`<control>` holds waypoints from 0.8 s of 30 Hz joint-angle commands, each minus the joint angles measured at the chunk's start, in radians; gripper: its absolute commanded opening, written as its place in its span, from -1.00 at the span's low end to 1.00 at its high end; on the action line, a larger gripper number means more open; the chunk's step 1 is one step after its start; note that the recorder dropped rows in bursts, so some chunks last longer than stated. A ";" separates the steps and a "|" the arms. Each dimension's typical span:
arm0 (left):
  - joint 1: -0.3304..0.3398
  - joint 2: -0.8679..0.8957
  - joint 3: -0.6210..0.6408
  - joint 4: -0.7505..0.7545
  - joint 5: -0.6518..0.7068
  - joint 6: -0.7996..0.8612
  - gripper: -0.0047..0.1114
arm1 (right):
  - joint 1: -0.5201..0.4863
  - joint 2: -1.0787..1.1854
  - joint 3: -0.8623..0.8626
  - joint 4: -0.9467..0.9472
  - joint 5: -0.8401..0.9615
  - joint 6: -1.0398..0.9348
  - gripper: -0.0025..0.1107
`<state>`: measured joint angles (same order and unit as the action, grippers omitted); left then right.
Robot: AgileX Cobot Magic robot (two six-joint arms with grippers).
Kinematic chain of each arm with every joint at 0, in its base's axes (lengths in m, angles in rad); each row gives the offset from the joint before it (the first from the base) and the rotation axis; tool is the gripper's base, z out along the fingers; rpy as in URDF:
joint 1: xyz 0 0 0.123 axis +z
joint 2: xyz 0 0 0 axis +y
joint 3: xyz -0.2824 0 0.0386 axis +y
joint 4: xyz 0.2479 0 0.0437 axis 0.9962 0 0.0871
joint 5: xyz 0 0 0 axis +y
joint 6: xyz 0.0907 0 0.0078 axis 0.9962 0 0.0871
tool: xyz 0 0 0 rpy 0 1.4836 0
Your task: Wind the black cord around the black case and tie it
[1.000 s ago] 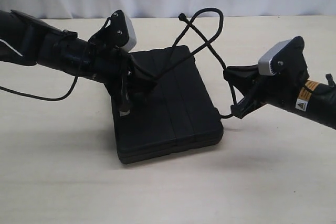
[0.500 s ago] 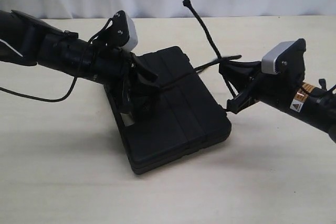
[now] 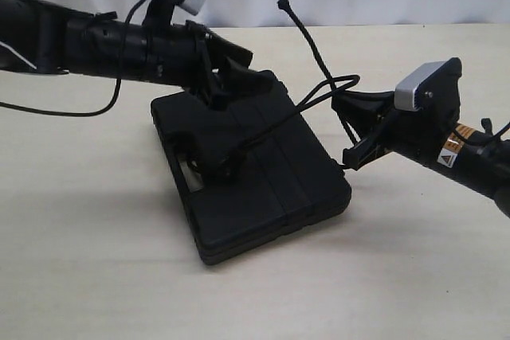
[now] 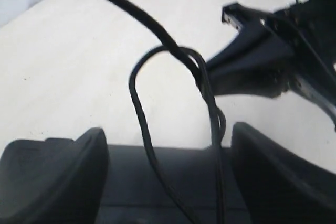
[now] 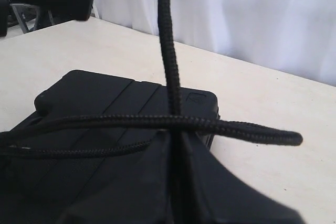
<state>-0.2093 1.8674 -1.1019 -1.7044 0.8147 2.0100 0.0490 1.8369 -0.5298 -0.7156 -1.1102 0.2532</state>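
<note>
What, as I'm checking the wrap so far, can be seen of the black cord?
The black cord is a thin, matte, braided rope. Its knotted end sticks up free in the air; lower down the right gripper pinches it. A loop bulges beside that gripper, and two strands run on across the lid of the black case, passing below the open fingers of the left gripper.
</note>
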 commanded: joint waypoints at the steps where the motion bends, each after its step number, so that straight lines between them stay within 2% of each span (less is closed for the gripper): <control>1: -0.012 0.030 -0.090 -0.040 -0.015 -0.156 0.17 | 0.001 0.002 -0.004 0.001 -0.011 -0.007 -0.88; 5: -0.012 0.101 -0.197 -0.040 -0.015 -0.331 0.17 | 0.001 0.002 -0.004 0.001 -0.011 -0.007 -0.88; 8: -0.012 0.161 -0.267 -0.040 0.026 -0.402 0.17 | 0.001 0.002 -0.004 0.001 -0.011 -0.007 -0.88; 13: -0.016 0.247 -0.346 -0.040 0.173 -0.415 0.17 | 0.001 0.002 -0.004 0.001 -0.011 -0.007 -0.88; 18: -0.036 0.269 -0.366 -0.040 0.115 -0.414 0.14 | 0.001 0.002 -0.004 0.001 -0.011 -0.007 -0.88; 20: -0.039 0.269 -0.366 -0.040 0.116 -0.414 -0.01 | 0.001 0.002 -0.004 0.001 -0.011 -0.004 -0.88; 24: -0.041 0.269 -0.366 -0.040 0.116 -0.414 -0.49 | 0.001 0.002 -0.004 0.001 -0.011 -0.004 -0.88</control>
<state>-0.2449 2.1362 -1.4587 -1.7329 0.9307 1.5998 0.0490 1.8369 -0.5298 -0.7156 -1.1102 0.2532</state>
